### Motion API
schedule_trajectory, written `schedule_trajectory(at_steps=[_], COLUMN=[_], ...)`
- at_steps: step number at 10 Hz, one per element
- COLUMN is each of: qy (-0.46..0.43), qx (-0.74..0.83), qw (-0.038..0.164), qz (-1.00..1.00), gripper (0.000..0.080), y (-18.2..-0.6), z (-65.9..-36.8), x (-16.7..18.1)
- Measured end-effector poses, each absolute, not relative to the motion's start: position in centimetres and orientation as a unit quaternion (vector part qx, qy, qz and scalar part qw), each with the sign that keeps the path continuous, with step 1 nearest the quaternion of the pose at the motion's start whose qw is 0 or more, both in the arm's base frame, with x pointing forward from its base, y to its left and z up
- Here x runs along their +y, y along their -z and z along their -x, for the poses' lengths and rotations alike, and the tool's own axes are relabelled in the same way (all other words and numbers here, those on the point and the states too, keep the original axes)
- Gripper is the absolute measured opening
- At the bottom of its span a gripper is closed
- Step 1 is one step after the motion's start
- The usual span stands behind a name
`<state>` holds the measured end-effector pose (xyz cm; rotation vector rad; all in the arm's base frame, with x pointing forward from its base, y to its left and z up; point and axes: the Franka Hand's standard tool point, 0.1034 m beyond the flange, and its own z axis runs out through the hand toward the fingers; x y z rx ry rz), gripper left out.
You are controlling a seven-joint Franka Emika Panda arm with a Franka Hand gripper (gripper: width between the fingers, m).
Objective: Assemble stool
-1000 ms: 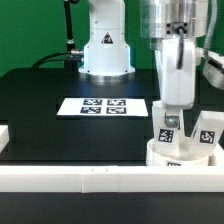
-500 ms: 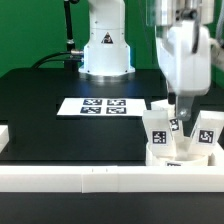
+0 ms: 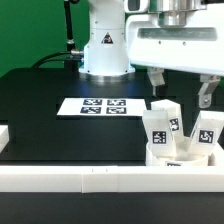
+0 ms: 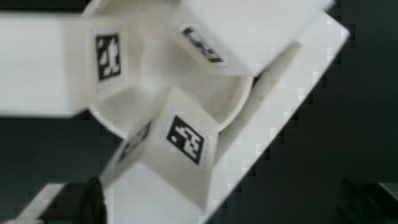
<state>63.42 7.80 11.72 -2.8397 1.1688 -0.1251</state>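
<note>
Your tool (image 3: pixel 180 86) hangs wide, holding nothing, above the stool. On the exterior view's left you see the marker board (image 3: pixel 102 106) flat on the black counter (image 3: pixel 50 100). At the right, the seat (image 3: pixel 172 155) carries three upright legs (image 3: pixel 160 126), against the rail (image 3: pixel 80 180).

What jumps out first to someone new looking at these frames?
The gripper hangs open above the stool parts at the exterior view's right. Below it, three tagged legs stand upright in the round seat, pressed against the white border rail in front. The marker board lies flat mid-table, before the robot base.
</note>
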Motion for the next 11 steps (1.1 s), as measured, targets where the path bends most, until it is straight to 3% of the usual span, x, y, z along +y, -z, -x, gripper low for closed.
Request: schedule_trajectory(at_steps=[3,6,11], qy=[0.048,0.051,0.04], qx=[0.156,0.031,-0.338], qw=[0.024,0.012,-0.033], qz=[0.986,0.998,0.94], gripper=[0.0649,0.0649,0.0649], y=[-11.9,-11.8,-11.8], z=[-63.6,-63.6,-63.7], x=[7.6,7.3,6.6])
